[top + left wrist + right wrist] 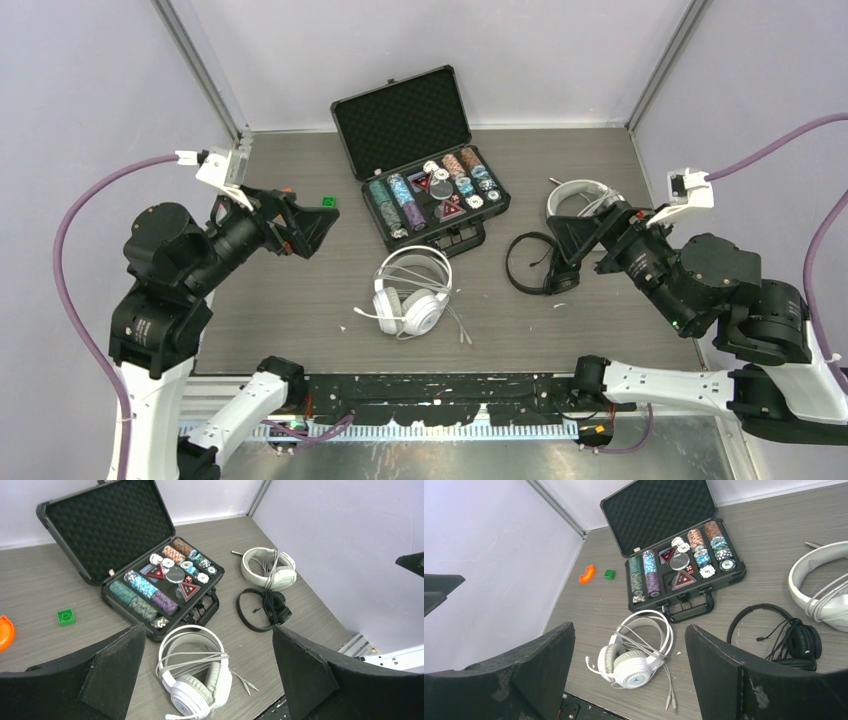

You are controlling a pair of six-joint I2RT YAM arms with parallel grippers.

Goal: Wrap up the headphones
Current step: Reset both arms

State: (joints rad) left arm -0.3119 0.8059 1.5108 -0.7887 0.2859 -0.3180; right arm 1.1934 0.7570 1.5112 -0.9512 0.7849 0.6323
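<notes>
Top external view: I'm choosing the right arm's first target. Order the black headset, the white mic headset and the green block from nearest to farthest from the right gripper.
1. Black headset, right side of the table, just beside the right gripper.
2. White mic headset, table centre.
3. Green block, far left.

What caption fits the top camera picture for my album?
Two white headsets and a black headset lie by an open chip case.
</notes>
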